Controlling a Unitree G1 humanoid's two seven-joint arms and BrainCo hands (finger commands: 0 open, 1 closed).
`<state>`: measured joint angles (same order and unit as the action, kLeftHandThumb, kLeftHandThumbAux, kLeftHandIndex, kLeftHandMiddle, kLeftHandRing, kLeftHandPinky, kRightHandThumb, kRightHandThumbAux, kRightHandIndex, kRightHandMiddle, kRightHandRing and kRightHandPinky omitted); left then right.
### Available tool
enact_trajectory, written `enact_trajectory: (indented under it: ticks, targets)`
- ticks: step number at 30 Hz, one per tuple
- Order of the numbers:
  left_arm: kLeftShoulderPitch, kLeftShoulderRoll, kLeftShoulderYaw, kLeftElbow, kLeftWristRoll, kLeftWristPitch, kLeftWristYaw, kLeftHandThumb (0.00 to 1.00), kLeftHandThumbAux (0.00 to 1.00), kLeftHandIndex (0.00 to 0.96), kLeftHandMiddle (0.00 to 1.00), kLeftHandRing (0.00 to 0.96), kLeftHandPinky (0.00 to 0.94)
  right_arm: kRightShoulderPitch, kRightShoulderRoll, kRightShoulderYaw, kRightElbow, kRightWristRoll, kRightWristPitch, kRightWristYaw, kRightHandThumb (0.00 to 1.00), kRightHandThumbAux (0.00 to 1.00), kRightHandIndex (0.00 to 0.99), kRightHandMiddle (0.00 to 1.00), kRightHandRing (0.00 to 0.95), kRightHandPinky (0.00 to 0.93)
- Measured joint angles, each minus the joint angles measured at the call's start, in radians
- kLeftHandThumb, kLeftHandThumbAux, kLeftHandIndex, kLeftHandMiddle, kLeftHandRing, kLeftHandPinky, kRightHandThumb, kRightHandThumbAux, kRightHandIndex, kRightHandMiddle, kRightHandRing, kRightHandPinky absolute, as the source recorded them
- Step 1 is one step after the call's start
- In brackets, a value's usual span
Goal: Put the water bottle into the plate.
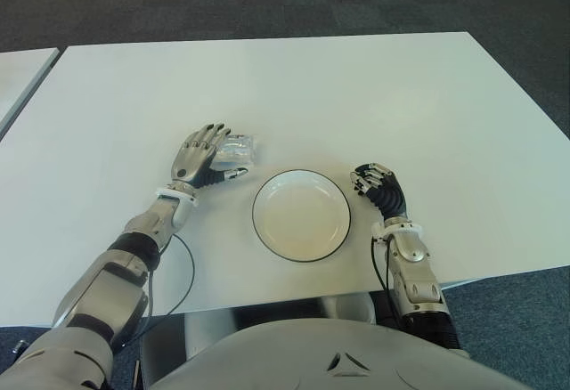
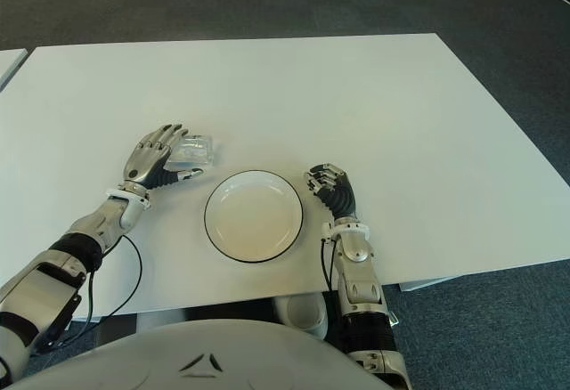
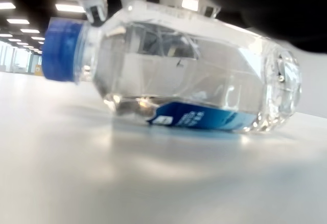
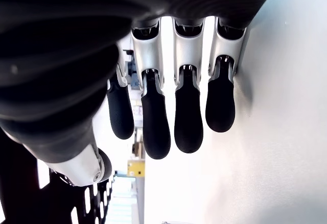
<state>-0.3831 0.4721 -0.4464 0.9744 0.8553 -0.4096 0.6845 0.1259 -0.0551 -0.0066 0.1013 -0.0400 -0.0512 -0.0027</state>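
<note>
Water bottle (image 3: 173,70) lies on its side on the white table (image 1: 356,87), just left of the plate (image 1: 301,215) and apart from it. Blue cap and blue label visible in the left wrist view; clear liquid inside. Lying flat, it can roll, which likely explains the approach from above.

Left hand (image 1: 201,157) sits over the bottle, fingers (image 3: 94,6) draped across its upper side, thumb reaching toward the plate side. Fingertips touch or nearly touch the plastic; bottle rests on the table, not lifted. Grip reads as spread and not yet closed. Judgement: the reach is finished, the grasp not yet made.

Right hand (image 1: 378,185) shows just right of the plate, idle, fingers (image 4: 189,116) curled downward, holding nothing.

Plate is white with a dark rim, nothing in it, placed between the two hands, so the carry from the bottle should be short.

Count: one bottle, one plate, two hands, one table. A dark cable (image 1: 183,274) loops by the left forearm.
</note>
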Motion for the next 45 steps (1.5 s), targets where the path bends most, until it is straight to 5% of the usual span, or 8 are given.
enact_trajectory:
  ticks: [30, 45]
  targets:
    - [-0.206, -0.023, -0.099, 0.28, -0.047, -0.028, -0.116, 0.523, 0.226, 0.0, 0.0, 0.0, 0.0, 0.008, 0.001, 0.0, -0.005, -0.008, 0.0, -0.009, 0.705, 0.732, 0.431, 0.582, 0.585, 0.593]
    - [-0.267, -0.019, -0.123, 0.33, -0.055, 0.039, -0.205, 0.505, 0.279, 0.0, 0.0, 0.0, 0.0, 0.008, 0.002, -0.001, -0.005, -0.007, -0.002, -0.008, 0.704, 0.732, 0.43, 0.584, 0.591, 0.604]
